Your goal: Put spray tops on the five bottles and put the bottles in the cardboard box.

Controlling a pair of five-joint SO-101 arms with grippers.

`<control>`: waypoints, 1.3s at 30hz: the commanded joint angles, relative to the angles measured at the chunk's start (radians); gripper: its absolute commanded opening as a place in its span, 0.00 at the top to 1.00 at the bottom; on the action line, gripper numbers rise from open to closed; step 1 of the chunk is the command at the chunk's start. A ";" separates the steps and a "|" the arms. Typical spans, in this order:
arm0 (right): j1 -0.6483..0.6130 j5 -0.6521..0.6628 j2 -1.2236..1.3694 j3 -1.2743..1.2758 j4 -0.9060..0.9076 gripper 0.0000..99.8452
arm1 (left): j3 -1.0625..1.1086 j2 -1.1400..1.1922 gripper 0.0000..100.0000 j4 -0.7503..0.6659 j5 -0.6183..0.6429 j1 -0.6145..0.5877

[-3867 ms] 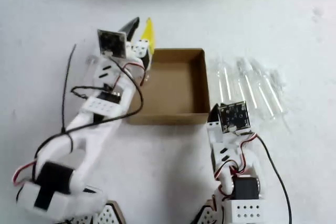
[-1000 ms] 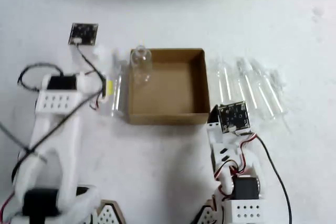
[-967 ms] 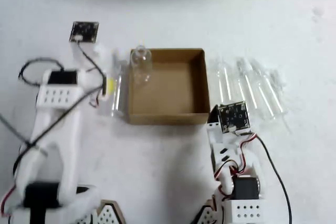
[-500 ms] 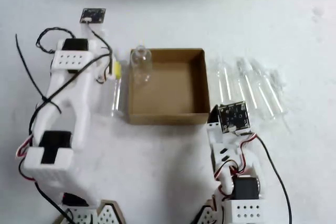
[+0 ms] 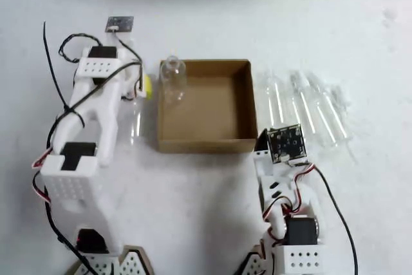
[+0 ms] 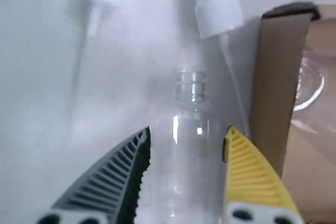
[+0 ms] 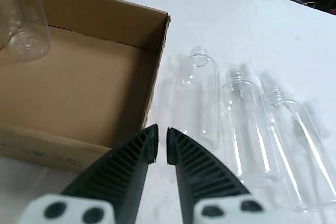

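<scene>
Jaws apart, the left gripper (image 6: 186,134) straddles the lying bottle (image 6: 188,103), neck pointing straight ahead, beside the cardboard box (image 6: 273,77).

Looks straight down on the table (image 5: 212,24) from a fixed high spot. Peers close from the left wrist past the outer wall of the cardboard box (image 6: 270,87); slants down from the right wrist into it. Shares that box in all three.

The left arm (image 5: 87,120) stretches well forward from its base, wrist tipped down; the left gripper (image 6: 186,136) holds its grey finger (image 6: 113,182) and yellow finger (image 6: 249,177) spread apart; the right arm (image 5: 283,185) sits folded close to its base; the right gripper (image 7: 160,132) seems all but closed, with a thin slit between the black tips.
</scene>
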 commanded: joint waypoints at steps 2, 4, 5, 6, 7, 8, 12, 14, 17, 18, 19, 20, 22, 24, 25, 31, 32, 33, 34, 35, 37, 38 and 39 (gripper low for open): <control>0.002 0.018 -0.001 0.009 0.001 0.98 | -0.048 -0.081 0.79 0.083 -0.048 -0.015; 0.002 0.018 -0.001 0.009 0.001 0.98 | -0.069 -0.116 0.79 0.084 -0.043 -0.007; 0.002 0.018 -0.001 0.009 0.001 0.98 | -0.084 -0.130 0.79 0.084 -0.043 -0.004; 0.002 0.018 -0.001 0.009 0.001 0.98 | -0.104 -0.134 0.79 0.084 -0.043 0.004; 0.002 0.018 -0.001 0.009 0.001 0.98 | -0.129 -0.136 0.79 0.084 -0.043 0.010; 0.002 0.018 -0.001 0.009 0.001 0.98 | -0.152 -0.134 0.79 0.084 -0.043 0.012; 0.004 0.018 -0.001 0.009 0.001 0.98 | -0.247 -0.070 0.79 0.084 -0.035 0.008; 0.004 0.018 -0.001 0.009 0.001 0.98 | -0.299 0.005 0.79 0.086 0.005 -0.007; 0.004 0.018 -0.001 0.009 0.001 0.98 | -0.402 0.137 0.79 0.109 0.038 -0.016; 0.004 0.018 -0.001 0.009 0.001 0.98 | -0.443 0.177 0.79 0.133 0.040 -0.015; 0.004 0.018 -0.001 0.009 0.001 0.98 | -0.486 0.216 0.79 0.164 0.038 -0.012; 0.004 0.018 -0.001 0.009 0.001 0.98 | -0.537 0.251 0.79 0.199 0.038 -0.008; 0.004 0.018 -0.001 0.009 0.001 0.98 | -0.640 0.317 0.79 0.261 0.037 0.001; 0.004 0.018 -0.001 0.009 0.001 0.98 | -0.736 0.372 0.79 0.324 0.037 0.002; 0.004 0.018 -0.001 0.009 0.001 0.98 | -0.781 0.398 0.79 0.353 0.035 0.004; 0.004 0.018 -0.001 0.009 0.001 0.98 | -0.987 0.555 0.79 0.448 0.035 0.005; 0.004 0.018 -0.001 0.009 0.001 0.98 | -1.010 0.579 0.79 0.454 0.035 0.005; 0.004 0.018 -0.001 0.009 0.001 0.98 | -1.031 0.601 0.79 0.465 0.035 0.005; 0.004 0.018 -0.001 0.009 0.001 0.98 | -1.054 0.619 0.79 0.476 0.035 0.005; 0.004 0.018 -0.001 0.009 0.001 0.98 | -1.077 0.636 0.79 0.491 0.035 0.007; 0.004 0.018 -0.001 0.009 0.001 0.98 | -1.135 0.654 0.79 0.519 0.038 0.007; 0.004 0.018 -0.001 0.009 0.001 0.98 | -1.154 0.657 0.79 0.526 0.040 0.007; 0.004 0.018 -0.001 0.009 0.001 0.98 | -1.171 0.659 0.80 0.529 0.038 0.007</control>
